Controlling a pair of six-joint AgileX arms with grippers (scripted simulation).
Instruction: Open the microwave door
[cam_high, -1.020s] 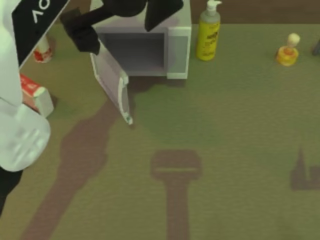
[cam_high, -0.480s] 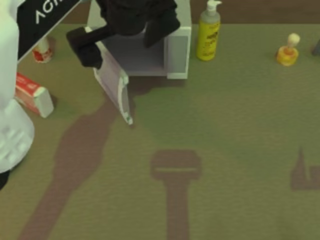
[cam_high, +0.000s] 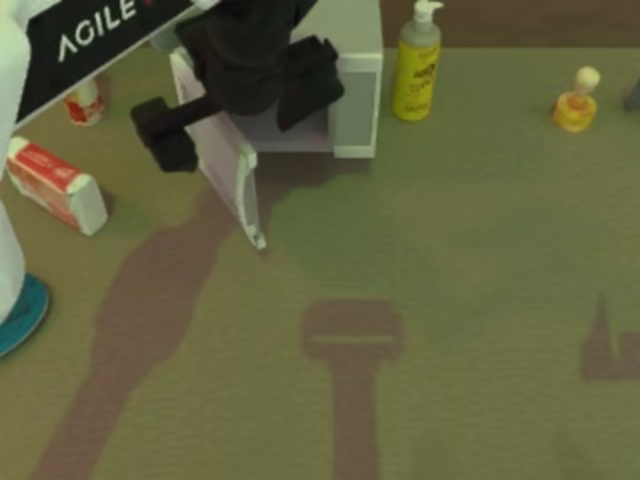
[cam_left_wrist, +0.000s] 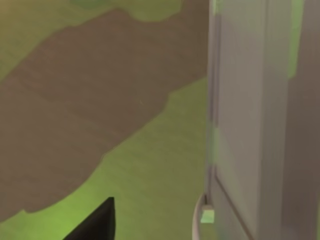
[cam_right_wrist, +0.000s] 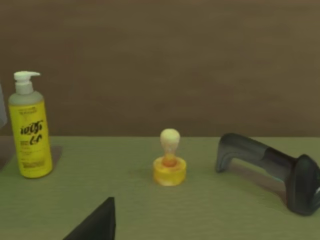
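Observation:
The white-grey microwave (cam_high: 355, 100) stands at the back of the table, left of centre. The microwave door (cam_high: 225, 165) is swung out toward the front left, and its white handle (cam_high: 250, 200) is at the free end. My left gripper (cam_high: 235, 115) hangs over the microwave's open front, open wide. One black finger (cam_high: 160, 135) is outside the door and the other finger (cam_high: 310, 90) is on the cavity side. The left wrist view shows the door (cam_left_wrist: 240, 125), the curved handle (cam_left_wrist: 196, 222) and one fingertip (cam_left_wrist: 97, 225). My right gripper is outside the top view; one fingertip (cam_right_wrist: 97, 225) shows in the right wrist view.
A yellow pump bottle (cam_high: 417, 70) stands just right of the microwave. A small yellow item with a white knob (cam_high: 575, 105) sits at the back right, beside a black hand scanner (cam_right_wrist: 270, 167). At the left lie a red-white box (cam_high: 55, 185) and a small can (cam_high: 85, 100).
My left arm has swung leftward and its open gripper has come forward and lower around the door. The door's free end has stayed in place.

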